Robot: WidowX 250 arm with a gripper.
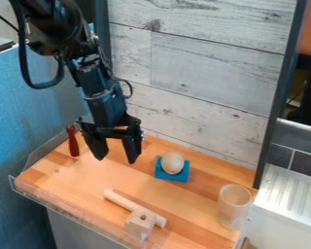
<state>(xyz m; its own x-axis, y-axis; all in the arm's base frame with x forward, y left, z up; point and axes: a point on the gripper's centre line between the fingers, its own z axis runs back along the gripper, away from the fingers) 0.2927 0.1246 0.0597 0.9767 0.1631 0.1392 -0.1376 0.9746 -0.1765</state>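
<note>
Whitewashed wood-plank wall [210, 73] behind, grey grain and dark knots, a dark upright post [281, 92] at its right. Textured blue panel [22, 112] along the left side. Warm, honey-toned wooden tabletop [67, 175] of joined strips, light and darker brown, with a clear raised edging [67, 209] at the front and left. Right of it: white ribbed surface [291, 194], dark grey tiles [306, 168] above.

Black jointed robot arm [93, 73] comes in from upper left. Its claw [116, 156] hangs over the back left part of the tabletop, fingers spread wide, pointing down.

Pale wooden mallet [140, 221] lies near the front edge: squared head with a round hole in the side facing up, long round handle running toward the back left. Translucent, tan-tinted cup [234, 206] upright at the right end.

Bright blue squared stand [181, 177] toward the back, to the right of the claw. Slim dark red tool [73, 142], smooth, rounded at the lower end, at the back left, left of the claw. Smooth beige ball [173, 163] rests on the blue stand, shaded along its lower side.
</note>
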